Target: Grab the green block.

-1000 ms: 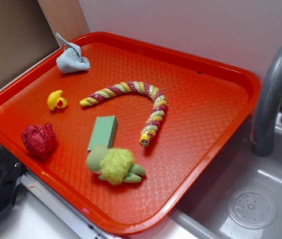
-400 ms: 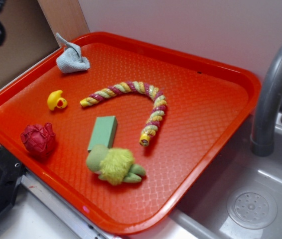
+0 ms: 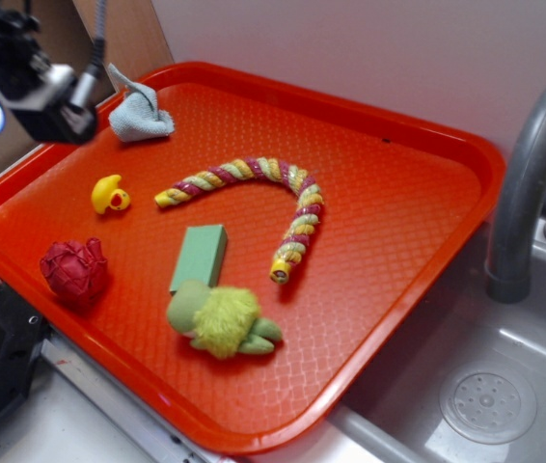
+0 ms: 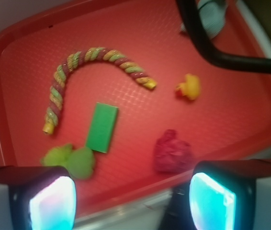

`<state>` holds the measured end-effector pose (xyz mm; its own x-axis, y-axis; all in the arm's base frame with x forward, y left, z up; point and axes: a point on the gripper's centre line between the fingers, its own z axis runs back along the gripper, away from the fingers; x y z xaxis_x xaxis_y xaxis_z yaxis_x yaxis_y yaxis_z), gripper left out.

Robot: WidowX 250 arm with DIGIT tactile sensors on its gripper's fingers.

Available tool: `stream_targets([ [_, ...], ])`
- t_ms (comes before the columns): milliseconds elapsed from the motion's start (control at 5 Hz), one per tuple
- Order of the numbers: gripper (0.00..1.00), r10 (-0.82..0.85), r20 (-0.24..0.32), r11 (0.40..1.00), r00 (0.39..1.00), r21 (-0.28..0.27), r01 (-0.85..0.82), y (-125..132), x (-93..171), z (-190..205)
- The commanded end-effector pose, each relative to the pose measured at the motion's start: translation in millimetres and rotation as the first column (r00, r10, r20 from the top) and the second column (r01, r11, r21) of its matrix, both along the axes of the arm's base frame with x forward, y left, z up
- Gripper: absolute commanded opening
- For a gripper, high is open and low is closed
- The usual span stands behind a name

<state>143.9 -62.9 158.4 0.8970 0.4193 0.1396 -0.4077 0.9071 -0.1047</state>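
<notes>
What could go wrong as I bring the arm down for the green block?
The plush toy touches the green block's near end, so a finger could snag plush or grab the wrong green thing. The block lies flat on the tray, leaving little side to pinch. The gripper is well away, its fingers spread wide, so alignment could drift.
</notes>
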Motion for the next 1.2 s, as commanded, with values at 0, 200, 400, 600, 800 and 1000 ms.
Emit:
stream_targets([
  [0,1.00,0.025,0.019,0.999,1.000,-0.040,-0.024,-14,31,-50],
  [200,1.00,0.006,0.007,0.999,1.000,-0.034,-0.006,-20,42,-73],
  [400,1.00,0.015,-0.022,1.000,1.000,-0.023,-0.015,-22,49,-97],
  [600,1.00,-0.010,-0.060,1.000,0.998,-0.001,0.010,-22,56,-121],
  [800,1.00,-0.031,-0.095,0.999,0.995,-0.013,0.030,-20,58,-138],
  [1000,1.00,-0.034,-0.109,0.999,0.993,-0.018,0.033,-18,61,-150],
])
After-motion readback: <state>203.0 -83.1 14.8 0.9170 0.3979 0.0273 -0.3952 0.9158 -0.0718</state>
